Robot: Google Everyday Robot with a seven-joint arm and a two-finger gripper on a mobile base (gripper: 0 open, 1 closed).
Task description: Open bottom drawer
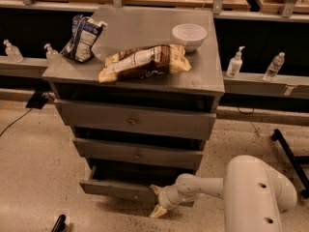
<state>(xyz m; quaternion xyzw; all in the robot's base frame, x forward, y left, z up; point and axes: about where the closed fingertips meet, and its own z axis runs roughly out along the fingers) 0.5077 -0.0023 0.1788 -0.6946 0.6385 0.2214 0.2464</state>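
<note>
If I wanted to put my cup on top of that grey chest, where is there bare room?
Bare wood shows at the back of the chest top, between the blue bag and the white bowl, and at the front right corner beside the brown snack bag. The middle is crowded. The gripper is low, at the bottom drawer.

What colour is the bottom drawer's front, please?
The bottom drawer is grey, camera view; gripper at its front.
</note>
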